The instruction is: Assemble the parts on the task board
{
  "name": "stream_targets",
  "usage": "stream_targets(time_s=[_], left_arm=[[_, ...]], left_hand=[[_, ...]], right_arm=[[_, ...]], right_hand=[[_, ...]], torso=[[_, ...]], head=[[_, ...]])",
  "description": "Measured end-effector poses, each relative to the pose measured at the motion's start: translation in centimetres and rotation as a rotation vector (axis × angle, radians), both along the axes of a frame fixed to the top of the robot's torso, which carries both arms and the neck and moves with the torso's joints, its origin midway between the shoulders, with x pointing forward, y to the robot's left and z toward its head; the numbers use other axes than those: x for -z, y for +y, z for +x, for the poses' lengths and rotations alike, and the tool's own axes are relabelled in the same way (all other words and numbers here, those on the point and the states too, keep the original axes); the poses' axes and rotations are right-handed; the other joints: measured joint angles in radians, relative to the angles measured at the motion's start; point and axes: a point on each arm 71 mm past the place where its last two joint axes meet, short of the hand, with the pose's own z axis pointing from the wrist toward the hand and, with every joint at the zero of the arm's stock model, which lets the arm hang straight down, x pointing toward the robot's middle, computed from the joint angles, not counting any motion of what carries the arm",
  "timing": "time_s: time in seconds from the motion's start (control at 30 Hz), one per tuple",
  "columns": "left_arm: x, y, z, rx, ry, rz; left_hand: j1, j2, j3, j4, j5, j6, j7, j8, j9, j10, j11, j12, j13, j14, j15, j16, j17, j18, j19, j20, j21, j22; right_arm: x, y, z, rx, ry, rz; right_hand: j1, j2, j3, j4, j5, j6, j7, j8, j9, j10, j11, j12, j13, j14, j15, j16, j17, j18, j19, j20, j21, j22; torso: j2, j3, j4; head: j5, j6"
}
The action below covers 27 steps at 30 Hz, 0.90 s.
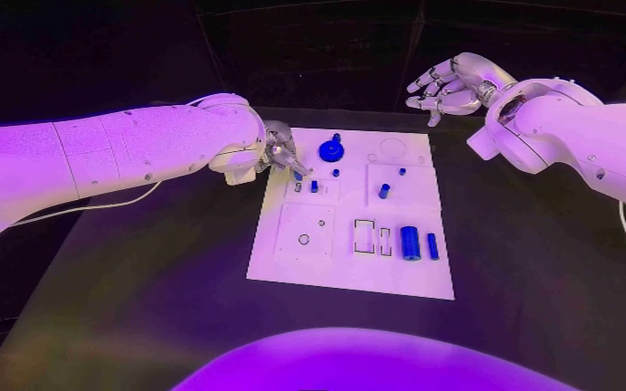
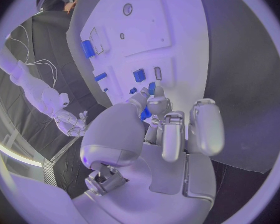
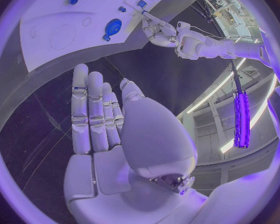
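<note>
Black desk [image 1: 156,300], task board [image 1: 303,269] at centre. Several blue parts [image 1: 410,243] lie loose on it; most assembly seems left. Left hand [image 1: 277,151] works fingertips at the board's far corner; hold unclear. Right hand [image 1: 450,83] hovers apart, fingers spread, empty.

Setting: robotics lab or demonstration hall. Evidence: black table [image 1: 522,264] bearing white task board [image 1: 342,275]; beyond the table, ceiling strip lights [image 3: 205,107] and cluttered workbenches [image 3: 230,15].

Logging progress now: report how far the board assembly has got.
Early. Small blue parts stand on the white task board; the blue cylinder and round blue knob lie loose. The left hand works its fingertips at a small part; whether it grips is unclear. The right hand hovers, holding nothing.
</note>
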Motion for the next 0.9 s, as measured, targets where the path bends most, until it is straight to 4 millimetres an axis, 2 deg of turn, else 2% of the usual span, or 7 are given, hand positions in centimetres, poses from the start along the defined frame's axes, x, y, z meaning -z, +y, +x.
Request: stream_targets(time_s=[0.5,0.9], left_arm=[[0.68,0.11,-0.51,0.010,0.023,0.024],[0.76,0.01,-0.66,0.021,0.034,0.031]], left_hand=[[-0.019,-0.013,0.028,-0.015,0.002,-0.001,0.002,0.000,0.001,0.000,0.000,0.000,0.000,0.000,0.000,0.000,0.000,0.000,0.003,-0.003,0.000,0.000],[-0.018,-0.011,0.029,-0.015,0.002,-0.001,0.002,-0.001,0.002,0.000,0.000,0.000,0.000,0.000,0.000,0.000,0.000,0.000,0.003,-0.003,0.000,0.000]], right_arm=[[0.02,-0.02,0.00,-0.001,0.002,-0.001],[0.03,-0.02,0.00,-0.001,0.003,-0.001]], right_hand=[[0.000,0.000,0.000,0.000,0.000,0.000,0.000,0.000,0.000,0.000,0.000,0.000,0.000,0.000,0.000,0.000,0.000,0.000,0.000,0.000,0.000,0.000],[0.000,0.000,0.000,0.000,0.000,-0.004,0.004,0.000,-0.001,0.000,0.000,0.000,-0.001,0.000,0.000,0.000,0.000,0.000,0.000,0.000,-0.004,-0.001]], torso=[[0.000,0.0006,-0.0011],[0.001,-0.0003,-0.0003]], head=[[0.000,-0.004],[-0.001,-0.008]])
